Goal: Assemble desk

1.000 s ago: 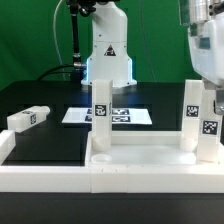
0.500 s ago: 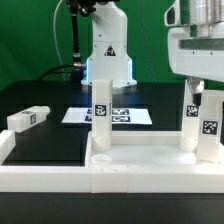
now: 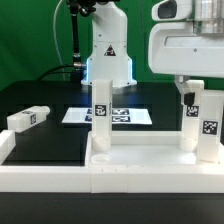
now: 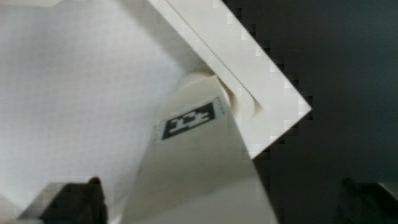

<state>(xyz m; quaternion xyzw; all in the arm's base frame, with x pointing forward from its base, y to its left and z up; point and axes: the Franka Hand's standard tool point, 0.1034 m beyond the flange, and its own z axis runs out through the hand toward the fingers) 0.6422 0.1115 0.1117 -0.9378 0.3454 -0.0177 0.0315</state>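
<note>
The white rimmed tabletop panel [image 3: 140, 160] lies at the front. One leg [image 3: 101, 112] stands upright on its left part. Two more tagged legs [image 3: 192, 125] [image 3: 209, 135] stand close together at the exterior view's right. A fourth leg [image 3: 28, 119] lies loose on the black table at the left. My gripper [image 3: 192, 92] hangs open just above the right legs. In the wrist view a tagged leg [image 4: 199, 150] rises from the panel [image 4: 71, 100] between my fingertips [image 4: 71, 202], with a gap on each side. My gripper [image 4: 217, 205] holds nothing.
The marker board [image 3: 130, 116] lies flat behind the panel. The robot base [image 3: 108, 50] stands at the back. Low white border rails [image 3: 40, 172] run along the front left, around the black mat.
The gripper has opened the last bit over the right leg, its body turning in place. The leg stays standing.
</note>
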